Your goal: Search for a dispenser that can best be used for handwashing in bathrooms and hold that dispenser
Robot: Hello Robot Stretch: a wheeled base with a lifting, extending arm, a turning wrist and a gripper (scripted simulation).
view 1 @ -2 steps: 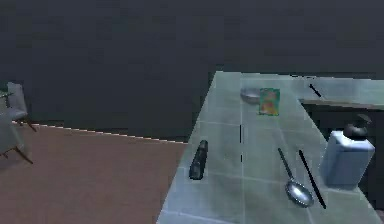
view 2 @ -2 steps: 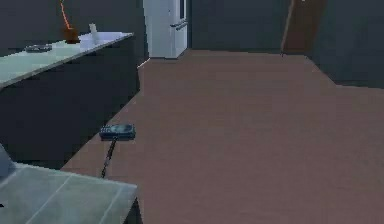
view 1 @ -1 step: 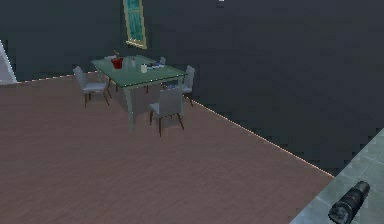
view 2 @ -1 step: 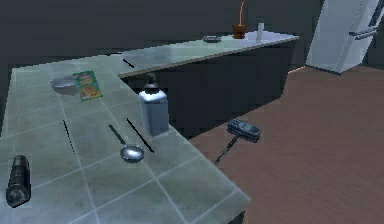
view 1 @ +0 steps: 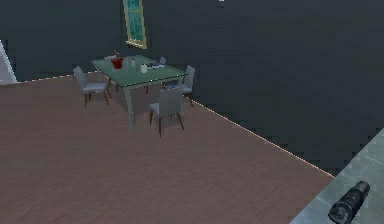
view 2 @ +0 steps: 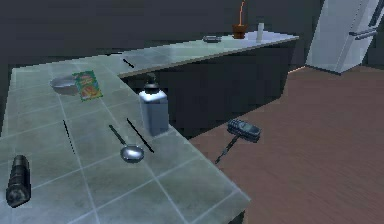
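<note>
In the arm side view, a tiled L-shaped bench (view 2: 190, 185) was seen running along a dark wall. The dispenser (view 2: 152, 110), a pale bottle with a black pump top, stood upright near the front edge of the bench. Just beside it on the tiles lay a ladle (view 2: 130, 152) and a thin dark utensil (view 2: 136, 136). A black torch (view 2: 18, 180) lay toward the view's left edge, with a bowl (view 2: 65, 83) and a green packet (view 2: 88, 85) farther back.

The gripper (view 2: 222, 155) was seen over the wooden floor (view 2: 320, 140), off the corner of the bench and to the right of the dispenser. Its thin fingers (view 2: 228, 148) were too slight for their state to be told, and whether anything was held could not be told. A white fridge (view 2: 345, 35) stood at the view's upper right.

In the forward view, a dining table (view 1: 140, 75) ringed by grey chairs (view 1: 167, 105) was seen below a window.
</note>
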